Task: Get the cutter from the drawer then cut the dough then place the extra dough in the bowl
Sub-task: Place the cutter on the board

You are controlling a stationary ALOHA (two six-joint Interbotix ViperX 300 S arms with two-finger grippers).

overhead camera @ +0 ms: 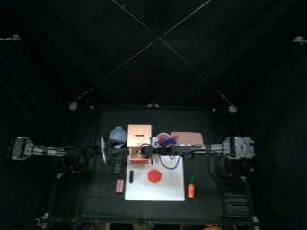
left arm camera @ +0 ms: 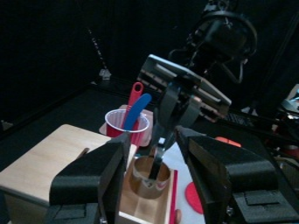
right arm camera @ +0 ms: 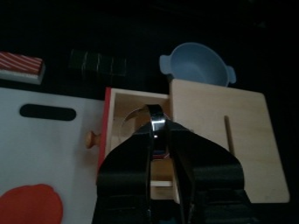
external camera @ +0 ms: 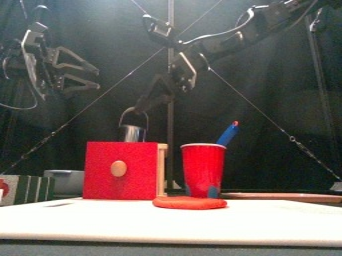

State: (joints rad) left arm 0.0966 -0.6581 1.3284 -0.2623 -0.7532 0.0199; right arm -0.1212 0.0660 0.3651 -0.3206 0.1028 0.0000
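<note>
The round metal cutter hangs by its wire handle just above the pale wooden box. My right gripper is shut on that handle. In the right wrist view the cutter sits over the pulled-out drawer. My left gripper is open, its jaws wide to either side of the drawer and the cutter. The flat red dough lies on the white cutting board. The blue-grey bowl stands left of the box.
A red cup holding a blue knife stands right of the box, close to the right arm. A dark sushi roll and a red-and-white toy food lie left of the board. Small toys rest beside the board's right edge.
</note>
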